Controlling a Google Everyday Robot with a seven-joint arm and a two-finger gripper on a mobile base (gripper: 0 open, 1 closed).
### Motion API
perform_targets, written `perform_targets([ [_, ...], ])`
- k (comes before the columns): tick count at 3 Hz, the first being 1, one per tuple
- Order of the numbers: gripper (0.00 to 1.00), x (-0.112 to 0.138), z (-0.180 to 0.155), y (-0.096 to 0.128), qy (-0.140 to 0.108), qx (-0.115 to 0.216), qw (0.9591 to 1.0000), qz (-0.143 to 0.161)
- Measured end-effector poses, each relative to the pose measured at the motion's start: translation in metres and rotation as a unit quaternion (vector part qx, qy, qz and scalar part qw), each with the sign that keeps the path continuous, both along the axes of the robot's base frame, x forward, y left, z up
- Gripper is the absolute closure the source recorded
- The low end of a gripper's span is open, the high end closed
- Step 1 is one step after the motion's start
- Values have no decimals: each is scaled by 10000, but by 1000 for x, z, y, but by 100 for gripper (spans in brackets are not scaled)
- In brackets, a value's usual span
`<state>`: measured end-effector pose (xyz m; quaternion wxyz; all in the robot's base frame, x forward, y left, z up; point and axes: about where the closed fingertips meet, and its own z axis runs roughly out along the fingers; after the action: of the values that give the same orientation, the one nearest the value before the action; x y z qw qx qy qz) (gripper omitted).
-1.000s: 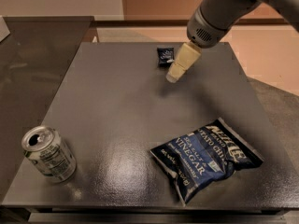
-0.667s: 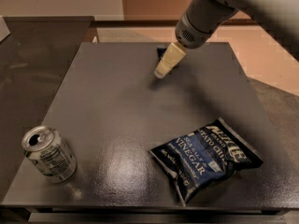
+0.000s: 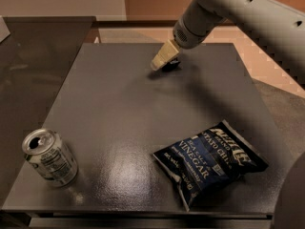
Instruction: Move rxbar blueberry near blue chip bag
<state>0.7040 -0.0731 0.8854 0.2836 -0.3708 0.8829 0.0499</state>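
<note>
The rxbar blueberry (image 3: 172,64) is a small dark wrapper lying on the far part of the dark table (image 3: 119,109), mostly covered by my gripper. My gripper (image 3: 159,62), cream-tipped on a grey arm, reaches down from the upper right and sits right by the bar's left side, a little above the table. The blue chip bag (image 3: 209,160), large, crinkled, with white "Vinegar" lettering, lies flat at the front right of the table, well apart from the bar and the gripper.
A silver soda can (image 3: 49,157) stands upright at the front left corner. The grey arm (image 3: 248,13) crosses the upper right. A darker counter (image 3: 28,56) adjoins the table on the left. The table's front edge (image 3: 143,209) is close to the bag and can.
My gripper has moved left and a little back along the far part of the table, passing over the bar. The bar, hidden a moment ago, now peeks out at the gripper's right.
</note>
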Motion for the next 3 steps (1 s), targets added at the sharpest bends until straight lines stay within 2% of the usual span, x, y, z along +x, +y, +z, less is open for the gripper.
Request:
perform_targets([
  [1,0,21,-10,-4,-2,224,9991,-373],
  [3,0,43,-28,0,-159,292,9978,-580],
])
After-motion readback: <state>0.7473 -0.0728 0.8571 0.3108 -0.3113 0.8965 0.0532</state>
